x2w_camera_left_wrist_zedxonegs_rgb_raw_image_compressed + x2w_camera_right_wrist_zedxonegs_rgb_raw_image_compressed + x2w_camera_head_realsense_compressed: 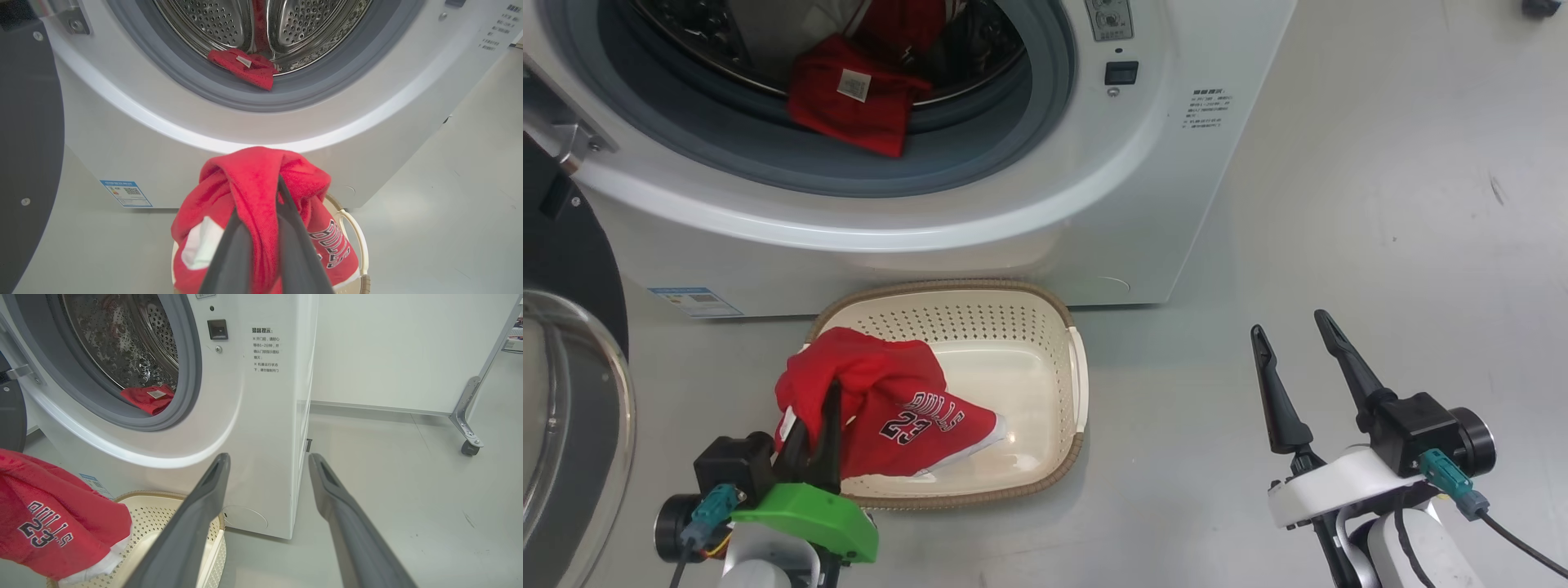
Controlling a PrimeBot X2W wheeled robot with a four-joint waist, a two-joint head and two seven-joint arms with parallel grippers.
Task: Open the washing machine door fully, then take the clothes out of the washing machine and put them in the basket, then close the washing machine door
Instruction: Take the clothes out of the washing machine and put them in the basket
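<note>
Being pinched by the left gripper (817,408), lower left, above the basket (947,287), the jersey (898,412) is due for release; the right gripper (1290,324) is spread open.

The head view looks steeply down over the basket (980,322), the wrist views apparently from low and near, all sharing the washing machine (163,134).

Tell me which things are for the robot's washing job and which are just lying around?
For the job: washing machine, its open door, red jersey pinched by the left gripper over the basket, red garment at the drum mouth.
Just lying about: wheeled metal leg, small dark thing on the floor. The open right gripper holds nothing.
</note>
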